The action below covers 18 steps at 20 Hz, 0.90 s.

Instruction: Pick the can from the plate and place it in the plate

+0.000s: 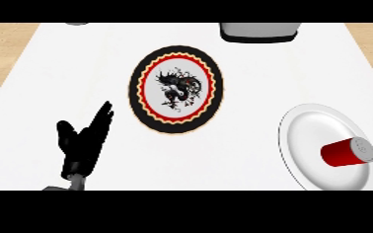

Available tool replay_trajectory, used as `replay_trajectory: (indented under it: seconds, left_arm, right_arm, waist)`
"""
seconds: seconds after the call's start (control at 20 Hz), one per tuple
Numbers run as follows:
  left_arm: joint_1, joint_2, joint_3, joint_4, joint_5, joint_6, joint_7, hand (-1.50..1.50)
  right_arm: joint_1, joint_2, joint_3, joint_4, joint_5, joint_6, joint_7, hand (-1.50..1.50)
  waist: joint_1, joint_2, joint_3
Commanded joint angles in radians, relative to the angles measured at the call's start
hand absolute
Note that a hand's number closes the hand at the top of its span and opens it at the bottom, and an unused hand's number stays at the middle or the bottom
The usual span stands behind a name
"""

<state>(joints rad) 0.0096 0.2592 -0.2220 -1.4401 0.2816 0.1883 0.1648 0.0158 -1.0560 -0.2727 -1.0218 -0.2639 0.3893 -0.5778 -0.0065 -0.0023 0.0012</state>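
Note:
A red can [347, 152] with a grey top stands upright on a plain white plate [310, 138] at the right edge of the counter. In the middle stands a second plate [176, 90], black-rimmed with a red and yellow ring and a dark figure on its white centre; nothing lies on it. My left hand [82, 142] shows at the lower left, fingers straight and pointing up toward that plate, holding nothing and touching nothing. It is far to the left of the can. My right hand does not show.
A grey container [260, 31] stands at the counter's far edge, right of centre. A small grey object [76, 23] peeks in at the far left. Wooden floor [15, 44] shows beyond the counter's left and right sides.

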Motion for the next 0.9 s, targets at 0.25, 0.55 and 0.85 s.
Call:
replay_trajectory:
  seconds: [0.25, 0.55, 0.85]
  left_arm:
    - [0.003, -0.028, 0.007, 0.071, -0.025, -0.027, -0.048, 0.0]
    - [-0.027, -0.024, 0.035, 0.056, -0.015, -0.036, 0.017, 0.0]
    - [-0.051, -0.04, 0.053, 0.076, -0.04, -0.042, 0.019, 0.0]
  right_arm:
    - [0.045, -0.063, 0.071, -0.237, 0.129, -0.005, 0.223, -1.5]
    - [0.129, 0.07, 0.14, -0.491, 0.234, -0.131, 0.399, -1.5]
    - [0.133, 0.107, 0.149, -0.54, 0.316, -0.089, 0.516, -1.5]
  waist:
    - [-0.001, 0.001, -0.003]
    - [-0.001, 0.001, -0.002]
    - [0.002, 0.002, -0.002]
